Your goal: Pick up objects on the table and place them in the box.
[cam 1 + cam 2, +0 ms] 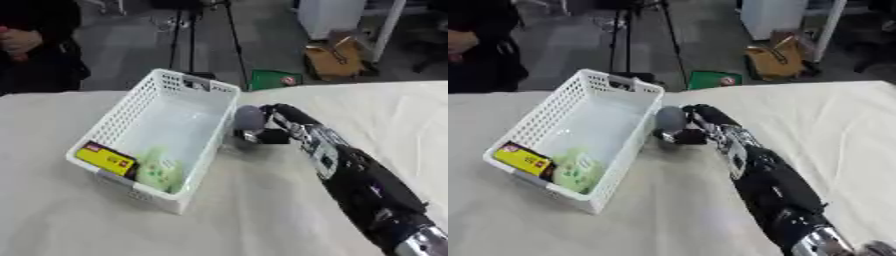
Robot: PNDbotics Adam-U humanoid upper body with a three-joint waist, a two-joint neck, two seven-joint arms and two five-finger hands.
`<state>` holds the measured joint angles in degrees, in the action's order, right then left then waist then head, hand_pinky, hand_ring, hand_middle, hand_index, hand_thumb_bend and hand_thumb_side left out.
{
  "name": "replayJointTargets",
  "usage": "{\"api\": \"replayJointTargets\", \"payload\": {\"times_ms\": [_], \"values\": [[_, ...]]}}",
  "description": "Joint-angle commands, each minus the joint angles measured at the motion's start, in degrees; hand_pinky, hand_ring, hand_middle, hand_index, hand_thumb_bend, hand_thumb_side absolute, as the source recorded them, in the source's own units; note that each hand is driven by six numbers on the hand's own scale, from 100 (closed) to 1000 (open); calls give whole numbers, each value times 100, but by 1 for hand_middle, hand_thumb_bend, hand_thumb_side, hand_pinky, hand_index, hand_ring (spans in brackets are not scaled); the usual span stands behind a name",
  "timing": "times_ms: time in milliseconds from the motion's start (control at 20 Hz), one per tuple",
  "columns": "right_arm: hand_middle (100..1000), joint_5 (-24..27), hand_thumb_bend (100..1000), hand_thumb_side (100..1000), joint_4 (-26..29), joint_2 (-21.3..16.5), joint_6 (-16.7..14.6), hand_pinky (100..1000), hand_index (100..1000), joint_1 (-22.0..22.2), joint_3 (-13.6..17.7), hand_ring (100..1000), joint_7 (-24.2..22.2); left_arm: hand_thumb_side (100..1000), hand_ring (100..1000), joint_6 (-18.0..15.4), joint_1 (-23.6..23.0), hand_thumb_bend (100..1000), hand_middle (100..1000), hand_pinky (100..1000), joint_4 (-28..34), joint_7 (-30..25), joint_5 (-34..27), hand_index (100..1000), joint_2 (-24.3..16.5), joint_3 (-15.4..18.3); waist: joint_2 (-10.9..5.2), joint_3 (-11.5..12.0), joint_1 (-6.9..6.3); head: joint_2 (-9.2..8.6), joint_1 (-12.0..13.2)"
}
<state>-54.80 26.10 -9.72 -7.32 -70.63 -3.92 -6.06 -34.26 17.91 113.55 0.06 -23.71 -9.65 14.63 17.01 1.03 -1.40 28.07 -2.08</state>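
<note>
white basket with two packs inside, right hand holding a grey ball beside it

left eye view: the perforated plastic basket (149, 145), centre left on the cream cloth table (262, 220), holds a flat yellow pack (106, 158) and a soft green pouch (159, 170) at its near end. right eye view: the right hand (697, 131), mid-frame, curls round a smooth grey ball (670, 119), touching the basket's right wall.

the right hand's (267, 125) fingers are visible, curled around the grey ball.
</note>
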Motion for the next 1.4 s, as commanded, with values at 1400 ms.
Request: {"api": "replayJointTargets", "payload": {"times_ms": [1400], "values": [[628,-227,631,883,-84,105,304,964,850,-167,98,966,584,618,627,1,56,100,728,678,104,-94,-23,708,-64,-20,-74,52,-4,-103,-36]]}}
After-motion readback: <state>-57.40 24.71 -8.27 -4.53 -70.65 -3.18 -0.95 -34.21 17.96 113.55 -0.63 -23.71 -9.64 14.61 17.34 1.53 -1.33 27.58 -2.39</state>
